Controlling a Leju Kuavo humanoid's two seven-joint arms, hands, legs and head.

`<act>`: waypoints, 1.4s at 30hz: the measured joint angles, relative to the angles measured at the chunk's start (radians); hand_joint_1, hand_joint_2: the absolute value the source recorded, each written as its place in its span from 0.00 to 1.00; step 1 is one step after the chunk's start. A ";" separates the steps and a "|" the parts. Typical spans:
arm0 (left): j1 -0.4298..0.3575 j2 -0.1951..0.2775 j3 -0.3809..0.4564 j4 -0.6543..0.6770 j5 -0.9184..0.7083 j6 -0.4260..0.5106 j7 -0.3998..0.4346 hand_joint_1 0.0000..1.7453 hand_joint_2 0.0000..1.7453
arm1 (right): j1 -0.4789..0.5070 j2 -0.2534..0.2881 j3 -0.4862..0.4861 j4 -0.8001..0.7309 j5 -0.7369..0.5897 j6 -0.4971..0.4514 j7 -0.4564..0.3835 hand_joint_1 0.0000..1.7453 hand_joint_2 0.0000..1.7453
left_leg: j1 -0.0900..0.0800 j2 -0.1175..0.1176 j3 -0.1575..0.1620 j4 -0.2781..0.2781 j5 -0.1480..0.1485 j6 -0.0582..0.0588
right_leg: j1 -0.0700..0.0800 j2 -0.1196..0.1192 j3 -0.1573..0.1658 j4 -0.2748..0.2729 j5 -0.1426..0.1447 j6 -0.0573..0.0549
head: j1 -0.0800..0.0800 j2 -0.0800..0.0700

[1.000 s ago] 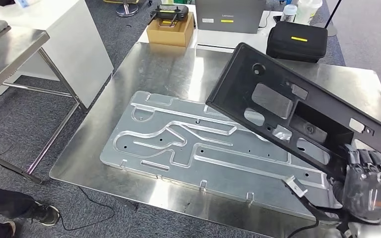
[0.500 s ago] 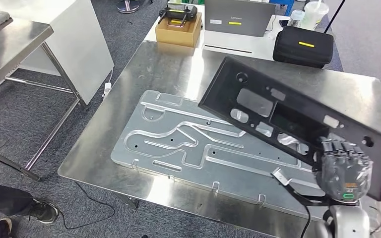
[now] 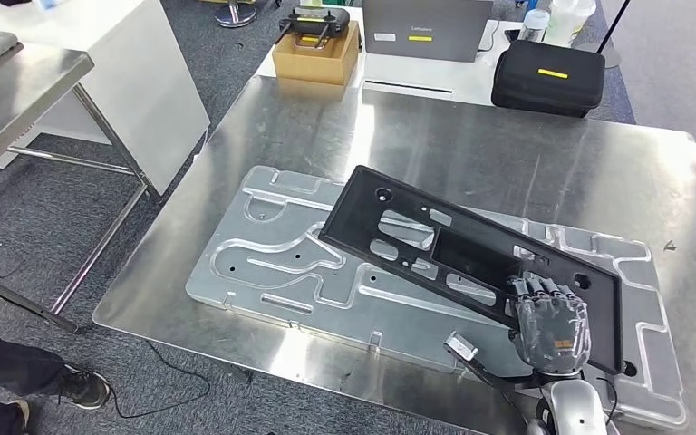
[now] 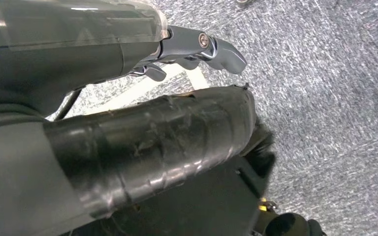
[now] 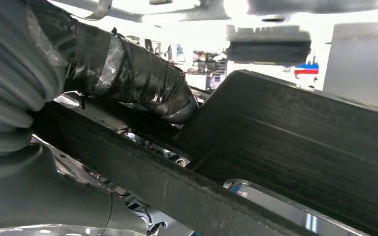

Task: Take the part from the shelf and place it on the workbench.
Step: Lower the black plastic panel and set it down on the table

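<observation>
Part (image 3: 471, 263), a long black plastic panel with cut-outs, lies slantwise over the grooved aluminium plate (image 3: 272, 263) near the bench's (image 3: 507, 154) front edge; whether it rests flat cannot be told. The right hand (image 3: 553, 319) grasps its near right end, fingers curled over the rim. The right wrist view shows the thumb (image 5: 142, 88) pressed into the panel's ribbed underside. Beyond the bench's far edge stand a cardboard box (image 3: 315, 54), a grey laptop (image 3: 426, 29) with unreadable lettering, and a black case (image 3: 544, 77) bearing a yellow strip. The left hand (image 4: 197, 49) hangs above grey carpet, fingers loosely curled, holding nothing.
</observation>
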 joint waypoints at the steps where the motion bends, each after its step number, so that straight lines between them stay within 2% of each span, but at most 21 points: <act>1: 0.000 0.000 0.000 0.000 0.000 0.000 0.000 0.00 0.00 | 0.000 0.000 0.003 0.004 0.000 0.000 0.000 0.96 1.00 | 0.001 0.000 0.007 -0.018 0.022 0.001 | 0.000 0.000 0.001 0.000 0.000 0.000 | 0.000 0.000; 3: 0.000 0.000 0.000 0.000 0.000 0.000 0.000 0.00 0.00 | 0.000 0.000 0.006 0.011 0.000 0.000 0.001 0.97 1.00 | 0.001 0.000 0.064 -0.144 0.093 0.006 | 0.000 0.001 0.005 0.000 -0.002 0.002 | 0.000 0.000; 5: -0.002 0.000 0.000 0.000 0.000 0.000 0.000 0.00 0.00 | -0.002 -0.002 0.012 0.017 0.000 0.002 0.010 0.97 1.00 | -0.002 0.000 0.115 -0.254 0.130 0.013 | 0.002 0.002 0.005 0.000 -0.003 0.009 | 0.000 0.000; 8: -0.002 0.000 -0.001 0.000 0.000 0.000 0.003 0.00 0.00 | -0.004 -0.008 0.032 0.033 0.000 0.005 0.046 0.97 1.00 | -0.006 -0.002 0.126 -0.282 0.134 0.025 | 0.004 0.003 0.005 -0.005 0.001 0.028 | 0.000 0.000; 10: -0.003 0.000 -0.001 0.000 0.000 0.000 0.005 0.00 0.00 | -0.004 -0.016 0.052 0.046 0.000 0.007 0.077 0.92 1.00 | -0.004 -0.001 0.133 -0.296 0.143 0.039 | 0.002 0.003 -0.001 0.014 -0.016 0.038 | 0.001 0.000; 11: -0.004 0.000 -0.001 0.000 0.000 0.000 0.006 0.00 0.00 | -0.005 -0.021 0.063 0.052 0.000 0.009 0.091 0.68 1.00 | -0.002 0.000 0.136 -0.303 0.147 0.046 | 0.002 0.003 -0.016 0.049 -0.038 0.040 | 0.001 0.000; 14: -0.005 -0.001 -0.001 0.000 0.000 -0.001 0.007 0.00 0.00 | -0.003 -0.034 0.089 0.074 0.000 0.017 0.118 0.00 1.00 | -0.006 0.001 0.137 -0.304 0.147 0.054 | 0.003 0.003 -0.100 0.226 -0.118 0.044 | 0.001 0.000; 15: -0.005 -0.001 -0.001 0.000 0.000 -0.001 0.008 0.00 0.00 | -0.003 -0.036 0.096 0.080 0.000 0.020 0.122 0.00 1.00 | -0.008 0.001 0.137 -0.302 0.146 0.055 | 0.003 0.003 -0.116 0.256 -0.120 0.045 | 0.001 0.000; 16: -0.004 -0.001 -0.001 0.000 0.000 -0.002 0.008 0.00 0.00 | -0.002 -0.038 0.103 0.086 0.000 0.022 0.126 0.00 1.00 | -0.009 0.000 0.137 -0.299 0.144 0.056 | 0.003 0.003 -0.113 0.247 -0.103 0.045 | 0.001 0.000; 19: -0.005 -0.001 -0.001 0.000 0.000 -0.002 0.009 0.00 0.00 | -0.004 -0.045 0.118 0.096 0.000 0.027 0.130 0.00 1.00 | -0.011 -0.001 0.138 -0.285 0.132 0.051 | 0.005 0.002 -0.032 0.077 -0.015 0.039 | 0.002 0.000; 21: -0.005 -0.001 -0.001 0.000 0.000 -0.001 0.009 0.00 0.00 | -0.004 -0.047 0.127 0.098 0.000 0.025 0.131 0.00 1.00 | -0.015 -0.002 0.135 -0.279 0.127 0.043 | 0.009 0.003 -0.003 0.013 -0.001 0.031 | 0.001 0.000; 25: -0.006 0.000 -0.001 0.000 0.000 0.001 0.009 0.00 0.00 | 0.001 -0.048 0.134 0.091 0.000 0.003 0.127 0.00 0.00 | -0.014 0.000 0.134 -0.264 0.111 0.023 | 0.005 0.004 0.005 -0.003 0.003 0.013 | 0.000 0.000; 27: -0.006 0.000 -0.001 0.000 0.000 0.001 0.009 0.00 0.00 | 0.010 -0.052 0.134 0.076 0.000 -0.004 0.129 0.00 0.00 | -0.008 0.000 0.101 -0.183 0.058 0.011 | 0.001 0.000 0.009 -0.009 0.006 0.004 | 0.000 0.000; 29: -0.003 0.000 -0.001 0.000 0.001 0.001 0.009 0.00 0.00 | 0.025 -0.059 0.134 0.057 0.000 -0.011 0.132 0.00 0.00 | -0.001 0.000 0.044 -0.056 -0.001 0.004 | 0.001 -0.002 0.008 -0.009 0.006 0.001 | -0.001 0.000; 30: -0.002 0.000 -0.001 0.000 0.002 0.002 0.009 0.00 0.00 | 0.035 -0.065 0.133 0.045 0.000 -0.013 0.134 0.00 0.00 | 0.003 0.000 0.027 -0.016 -0.011 0.000 | 0.001 -0.002 0.008 -0.009 0.006 0.001 | -0.001 0.000; 31: -0.001 0.000 -0.001 0.000 0.004 0.002 0.009 0.00 0.00 | 0.047 -0.071 0.133 0.032 0.000 -0.014 0.135 0.00 0.00 | 0.007 0.000 0.026 -0.012 -0.001 -0.002 | 0.000 -0.002 0.008 -0.009 0.006 0.002 | -0.001 0.000; 32: 0.000 0.001 -0.001 0.000 0.006 0.002 0.009 0.00 0.00 | 0.059 -0.077 0.132 0.018 0.000 -0.015 0.136 0.00 0.00 | 0.010 0.001 0.044 -0.045 0.026 -0.004 | -0.002 -0.002 0.009 -0.008 0.006 0.003 | -0.001 0.000; 34: 0.000 0.001 -0.001 0.000 0.010 0.003 0.009 0.00 0.00 | 0.083 -0.090 0.128 -0.009 0.000 -0.015 0.133 0.00 0.00 | 0.014 0.000 0.110 -0.179 0.089 -0.006 | -0.004 0.000 0.010 -0.006 0.005 0.010 | -0.001 0.000; 36: -0.001 0.001 -0.001 0.000 0.011 0.004 0.008 0.00 0.00 | 0.102 -0.102 0.119 -0.040 0.000 -0.016 0.119 0.00 0.00 | 0.012 -0.001 0.150 -0.268 0.114 -0.001 | -0.002 0.002 0.008 -0.004 0.005 0.024 | 0.000 0.000; 40: 0.000 0.002 -0.001 0.000 0.014 0.006 0.008 0.00 0.00 | 0.133 -0.118 0.085 -0.095 0.000 -0.017 0.061 0.00 0.00 | 0.007 -0.001 0.155 -0.291 0.122 0.027 | -0.007 0.003 0.005 -0.002 0.004 0.052 | 0.001 0.000; 42: -0.001 0.002 -0.001 0.000 0.019 0.010 0.008 0.00 0.00 | 0.155 -0.121 0.056 -0.121 0.000 -0.018 0.008 0.00 0.00 | 0.008 0.001 0.157 -0.300 0.130 0.042 | -0.008 0.003 -0.025 0.067 -0.044 0.055 | 0.001 0.000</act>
